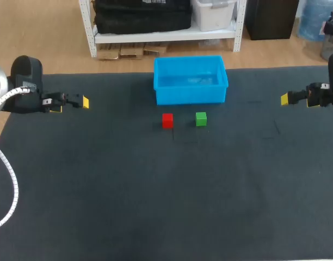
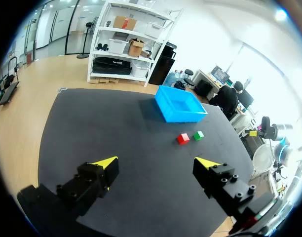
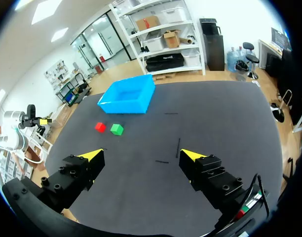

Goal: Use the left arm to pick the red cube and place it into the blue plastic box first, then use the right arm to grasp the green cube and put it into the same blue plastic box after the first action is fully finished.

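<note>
1. The red cube (image 1: 167, 120) lies on the dark table (image 1: 155, 206), near the front wall of the blue box (image 1: 191, 96) but not touching it.
2. The green cube (image 1: 201, 119) lies just beside the red cube, on its right side in the head view. A small gap is between them. It is also in front of the box and apart from it.
3. The blue box stands at the far middle of the table with its open side up. Both cubes are outside of it.
4. The left gripper (image 2: 157, 163) is open wide. Its two yellow-tipped fingers (image 2: 105, 163) stand far from each other and hold nothing. In the head view it hangs above the left part of the table, well apart from the cubes and the box.
5. The right gripper (image 3: 142, 156) is also spread wide and holds nothing. It hangs above the right part of the table, well apart from the cubes, which lie far to its left.
6. In the right wrist view, two short thin black lines (image 3: 178, 147) are on the table between the right gripper and the box.
</note>
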